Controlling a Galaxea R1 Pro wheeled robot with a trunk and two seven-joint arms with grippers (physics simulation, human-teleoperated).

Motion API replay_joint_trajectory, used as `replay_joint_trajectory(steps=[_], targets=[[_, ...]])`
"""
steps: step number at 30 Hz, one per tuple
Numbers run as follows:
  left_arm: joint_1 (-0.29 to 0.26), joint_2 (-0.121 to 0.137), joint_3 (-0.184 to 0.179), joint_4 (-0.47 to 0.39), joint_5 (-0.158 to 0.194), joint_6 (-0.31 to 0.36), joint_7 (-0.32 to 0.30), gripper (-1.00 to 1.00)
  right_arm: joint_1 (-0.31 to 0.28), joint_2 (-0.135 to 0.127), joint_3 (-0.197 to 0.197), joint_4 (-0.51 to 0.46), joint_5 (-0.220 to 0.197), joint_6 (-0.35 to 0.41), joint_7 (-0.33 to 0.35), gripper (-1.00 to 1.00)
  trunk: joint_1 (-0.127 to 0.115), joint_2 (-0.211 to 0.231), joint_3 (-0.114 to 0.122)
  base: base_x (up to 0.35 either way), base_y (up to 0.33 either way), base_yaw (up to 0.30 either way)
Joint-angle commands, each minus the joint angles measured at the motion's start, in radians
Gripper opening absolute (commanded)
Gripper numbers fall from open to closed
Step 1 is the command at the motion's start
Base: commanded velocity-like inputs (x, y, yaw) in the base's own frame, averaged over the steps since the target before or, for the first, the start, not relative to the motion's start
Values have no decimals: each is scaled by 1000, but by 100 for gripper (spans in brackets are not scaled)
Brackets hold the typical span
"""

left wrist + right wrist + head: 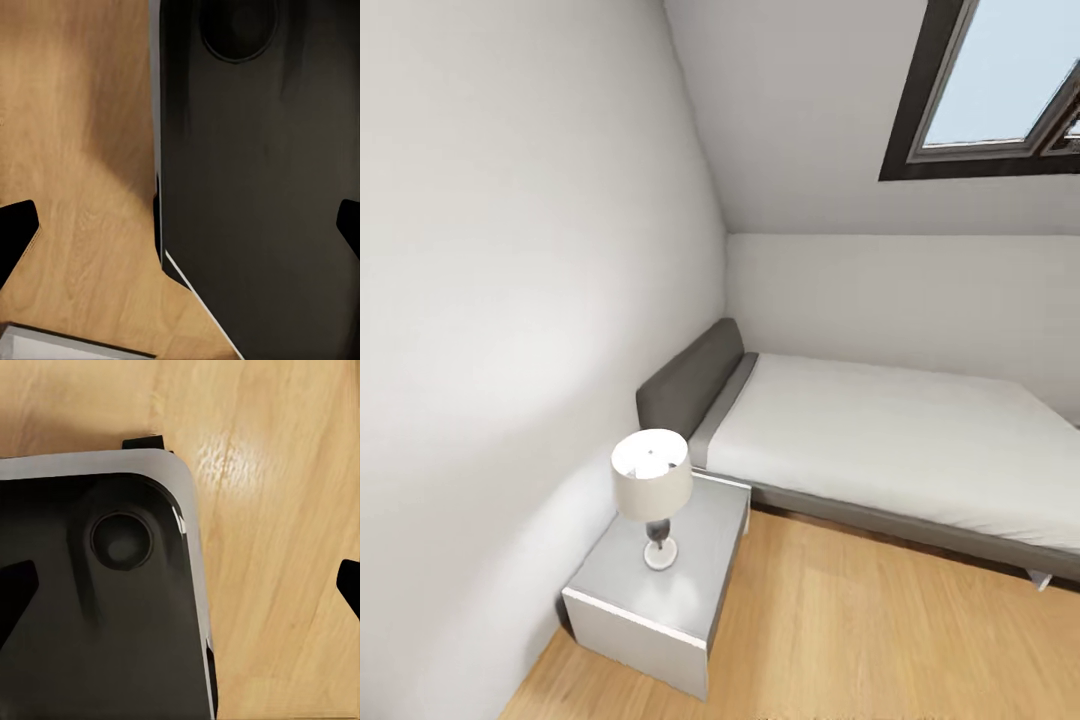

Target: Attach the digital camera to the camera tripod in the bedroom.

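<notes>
I am in the bedroom, facing a corner with light grey walls [510, 300] and a wood plank floor [850, 640]. The digital camera and the camera tripod are out of view. My left gripper [182, 229] is open, its black fingertips [15, 232] spread wide with nothing between them. It hangs over the floor and a black part of my own body [255, 187]. My right gripper [182, 591] is open too, empty, above the same kind of black panel [97, 622] and floor.
A grey-framed white bed [880, 440] runs along the far wall to the right. A white nightstand [660, 600] with a white-shaded table lamp [652, 490] stands against the left wall, on the near side of the bed. A skylight [1000, 80] sits in the sloped ceiling.
</notes>
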Motion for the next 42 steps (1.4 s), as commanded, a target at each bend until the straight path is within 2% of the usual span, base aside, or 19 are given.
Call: replay_joint_trajectory(steps=[1, 22, 42], targets=[[1, 0, 0, -2, 0, -1, 0, 100, 0, 0, -6, -1, 0, -2, 1, 100, 0, 0, -1, 0, 0, -300], [1, -1, 1, -2, 0, 0, 0, 100, 0, 0, -6, -1, 0, -5, 1, 100, 0, 0, -1, 0, 0, -300], [1, -1, 1, -2, 0, 1, 0, 100, 0, 0, -6, -1, 0, -44, 1, 100, 0, 0, -1, 0, 0, -300]])
